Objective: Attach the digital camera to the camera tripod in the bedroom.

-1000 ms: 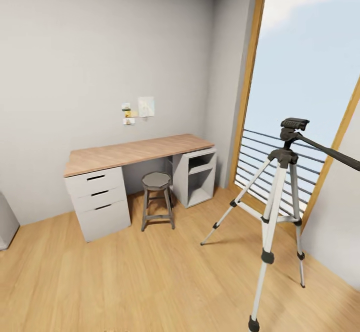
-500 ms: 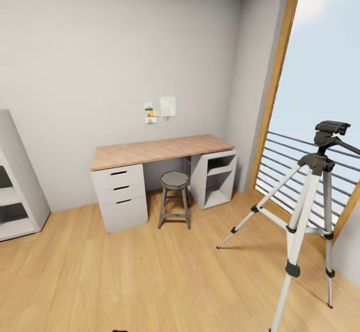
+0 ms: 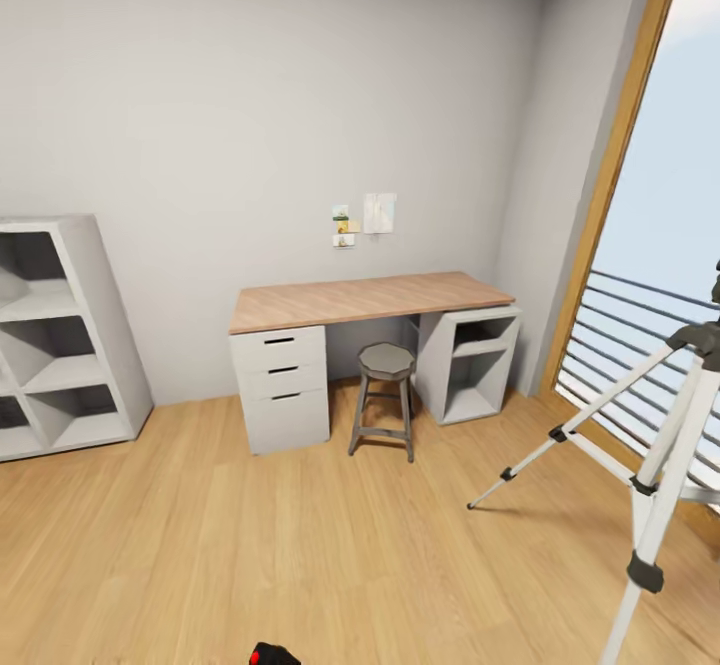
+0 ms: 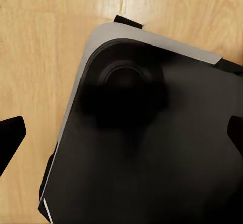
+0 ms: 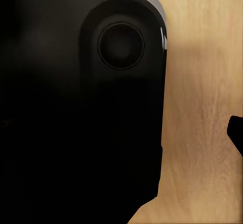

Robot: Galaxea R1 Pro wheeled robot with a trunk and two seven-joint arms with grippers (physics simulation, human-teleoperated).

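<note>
You've got the tripod (image 3: pixel 668 445) off at the right by the window and the camera (image 3: pixel 268 655) just peeking in on the floor below, so swing down toward it first; whether either hand is open, I can't tell.

Pale grey-white walls (image 3: pixel 200 95) meet a light wood floor (image 3: pixel 300 545). Against the far wall stands a desk (image 3: pixel 370 297) with a wooden top, a white drawer unit (image 3: pixel 280 385) under its left end and an open white cabinet (image 3: pixel 470 365) under its right. A grey stool (image 3: pixel 385 395) sits between them. Small notes (image 3: pixel 365 217) are pinned above. A white cube shelf (image 3: pixel 55 335) stands at far left. On the right, a tall wood-framed window (image 3: pixel 620 145) shows bright sky behind horizontal railings (image 3: pixel 620 345).
</note>
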